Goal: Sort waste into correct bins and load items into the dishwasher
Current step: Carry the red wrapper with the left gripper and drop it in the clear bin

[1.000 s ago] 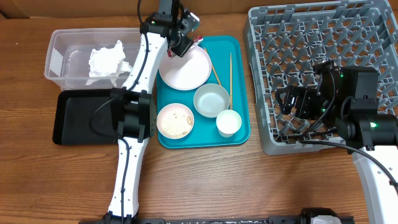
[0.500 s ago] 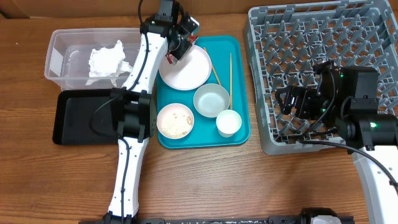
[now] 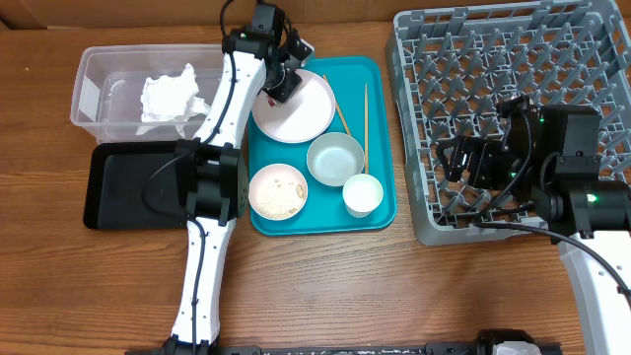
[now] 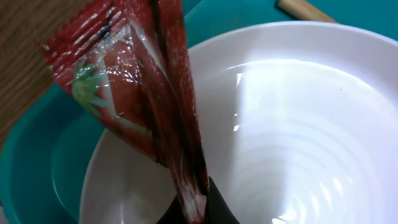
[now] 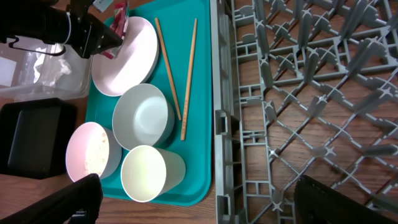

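My left gripper [image 3: 280, 79] is shut on the shiny red wrapper [image 4: 137, 93], pinching its lower end just above the large pale plate [image 3: 301, 110] at the far end of the teal tray. Nearer on the tray are a grey-blue bowl [image 3: 335, 158], a small bowl with rice scraps [image 3: 277, 191], a white cup [image 3: 362, 194] and two chopsticks [image 3: 365, 113]. The crumpled napkin [image 3: 170, 97] lies in the clear tub [image 3: 99, 89]. My right gripper [image 5: 205, 202] hangs open over the left edge of the grey dish rack [image 3: 513, 59], holding nothing.
The shallow black tray [image 3: 128, 187] lies in front of the clear tub, left of the teal tray [image 3: 383, 212]. The left arm stretches up between them. The dish rack fills the right side of the wooden table.
The left gripper's fingers have closed on the red wrapper over the large plate. The right arm has not moved.
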Robot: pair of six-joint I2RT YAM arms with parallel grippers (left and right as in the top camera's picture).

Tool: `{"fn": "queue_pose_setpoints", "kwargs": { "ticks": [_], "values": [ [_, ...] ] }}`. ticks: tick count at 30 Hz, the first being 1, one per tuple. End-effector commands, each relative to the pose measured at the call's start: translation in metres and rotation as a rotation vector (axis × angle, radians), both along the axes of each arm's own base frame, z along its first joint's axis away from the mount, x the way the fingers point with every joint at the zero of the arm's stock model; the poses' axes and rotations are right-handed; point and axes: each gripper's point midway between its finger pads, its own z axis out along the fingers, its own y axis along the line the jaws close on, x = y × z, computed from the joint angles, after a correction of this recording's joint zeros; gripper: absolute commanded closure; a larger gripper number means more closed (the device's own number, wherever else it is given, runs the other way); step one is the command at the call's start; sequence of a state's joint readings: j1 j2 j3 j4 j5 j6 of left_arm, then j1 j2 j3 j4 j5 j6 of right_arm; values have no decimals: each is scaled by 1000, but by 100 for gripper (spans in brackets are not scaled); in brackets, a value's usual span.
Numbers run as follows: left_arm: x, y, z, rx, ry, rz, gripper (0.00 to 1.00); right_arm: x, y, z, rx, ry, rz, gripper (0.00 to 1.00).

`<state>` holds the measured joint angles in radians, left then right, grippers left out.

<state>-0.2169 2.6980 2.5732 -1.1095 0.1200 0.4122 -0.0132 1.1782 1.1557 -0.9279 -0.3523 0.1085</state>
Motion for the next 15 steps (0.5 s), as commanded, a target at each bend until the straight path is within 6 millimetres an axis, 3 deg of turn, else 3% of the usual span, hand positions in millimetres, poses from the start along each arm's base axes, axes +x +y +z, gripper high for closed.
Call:
{"fn": "queue_pose_setpoints", "kwargs": {
  "ticks": [1,5,9,12,15],
  "values": [
    [5,-14,31,-57,-36,72,96,4,0,11,9,-32,0,0],
    [-3,-15,101,-108,-84,152,96,5,0,12,8,-37,0,0],
    [-34,2,175,-150,-95,271,96,6,0,13,8,-45,0,0],
    [-55,35,203,-111,-89,414,96,8,0,15,8,-55,0,0],
    [-69,79,208,-42,-62,577,96,10,0,16,8,-63,0,0]
  ]
}}
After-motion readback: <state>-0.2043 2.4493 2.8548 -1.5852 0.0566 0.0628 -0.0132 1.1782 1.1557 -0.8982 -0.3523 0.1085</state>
